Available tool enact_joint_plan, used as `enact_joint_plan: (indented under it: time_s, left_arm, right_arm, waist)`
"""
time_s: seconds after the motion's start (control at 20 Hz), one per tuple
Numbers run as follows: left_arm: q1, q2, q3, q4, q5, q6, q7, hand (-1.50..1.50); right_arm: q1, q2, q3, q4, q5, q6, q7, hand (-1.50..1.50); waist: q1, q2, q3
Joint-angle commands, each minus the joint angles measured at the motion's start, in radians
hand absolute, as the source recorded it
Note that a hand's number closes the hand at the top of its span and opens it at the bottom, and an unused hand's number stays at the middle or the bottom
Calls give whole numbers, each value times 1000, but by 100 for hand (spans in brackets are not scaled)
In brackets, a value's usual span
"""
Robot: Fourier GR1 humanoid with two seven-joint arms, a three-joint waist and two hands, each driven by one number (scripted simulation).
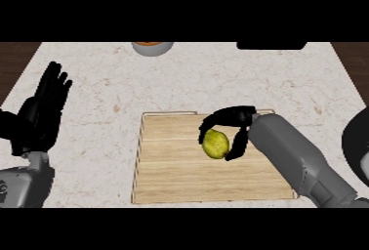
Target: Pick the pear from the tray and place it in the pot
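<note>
Pear point(215, 144), yellow-green and smooth, oval with faint darker mottling, sits upright-lengthwise on the wooden tray point(187, 185), in its upper right part. The right hand point(232, 118) arches over it from the right, black fingers point(207, 125) curled down on the fruit's left side and the thumb along its right, closing round it. The tray is a pale, grained rectangle with a thin raised rim, lying on a speckled, marble-like tabletop point(180, 78). The left hand point(39, 114) rests at the left edge, fingers straight and pointing up. A dark round pot point(356, 141) shows partly at the right edge.
</note>
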Motion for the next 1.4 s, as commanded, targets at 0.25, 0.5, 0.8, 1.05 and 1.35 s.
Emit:
enact_joint_plan:
  time_s: [0.25, 0.5, 0.8, 1.05, 1.35]
  left_arm:
    - [56, -9, 20, -30, 22, -32, -13, 0]
    - [46, 7, 36, -18, 6, -11, -14, 0]
    - [48, 1, 30, -25, -4, 0, -11, 0]
    - [22, -6, 8, -22, 2, -20, -11, 0]
    - [36, -6, 1, -10, -2, -27, -4, 0]
  right_arm:
    - [39, 26, 48, 28, 45, 31, -150, 150]
    - [-14, -101, -237, 261, -69, -259, 312, 150]
    - [-97, -186, -408, 374, -147, -569, 666, 150]
    - [-210, -124, -446, 415, -135, -927, 999, 150]
    - [-337, -141, -364, 446, 17, -1381, 1275, 150]
  waist:
    - [4, 9, 3]
    - [-53, 9, -3]
    - [-45, 9, -5]
    - [5, 9, -2]
    - [19, 2, -3]
